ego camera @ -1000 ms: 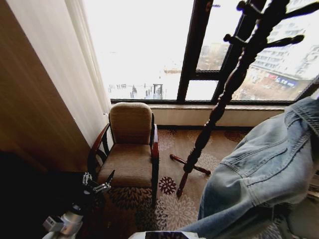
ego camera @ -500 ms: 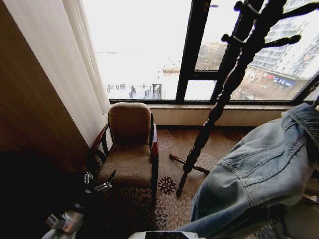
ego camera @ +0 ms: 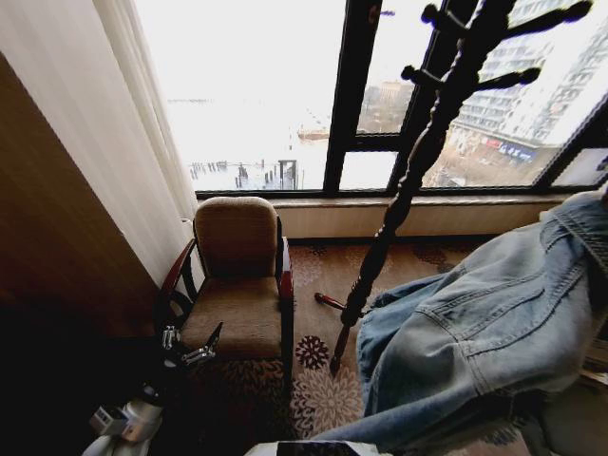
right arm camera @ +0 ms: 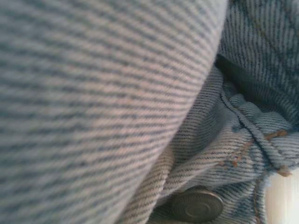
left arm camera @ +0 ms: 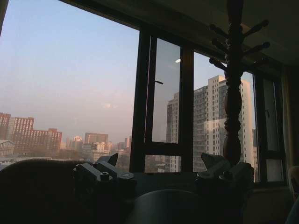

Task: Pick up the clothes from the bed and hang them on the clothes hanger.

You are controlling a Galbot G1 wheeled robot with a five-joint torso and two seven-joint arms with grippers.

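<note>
Here the denim jacket (ego camera: pixel 484 332) hung draped in the lower right of the head view, held up off the floor on the robot's right side, its collar (ego camera: pixel 589 223) near the right edge and its hem dropping toward the bottom edge. The right wrist view pressed close against the denim, with a metal button (right arm camera: pixel 196 204) and orange stitching just beside it; the right gripper held the jacket up, its jaws pinching the fabric. The left gripper (ego camera: pixel 190 350) hung low at the robot's left, beside the front corner of the brown armchair (ego camera: pixel 237 285), its jaws spread and holding nothing. A dark turned-wood coat stand (ego camera: pixel 418 161) rose between the armchair and the jacket, its pegs (ego camera: pixel 518 76) reaching toward the top edge before the window (ego camera: pixel 256 95). Patterned carpet (ego camera: pixel 328 394) lay open between the stand's feet, the chair and the jacket's hem. A cream curtain (ego camera: pixel 114 123) ran down the left side.
</note>
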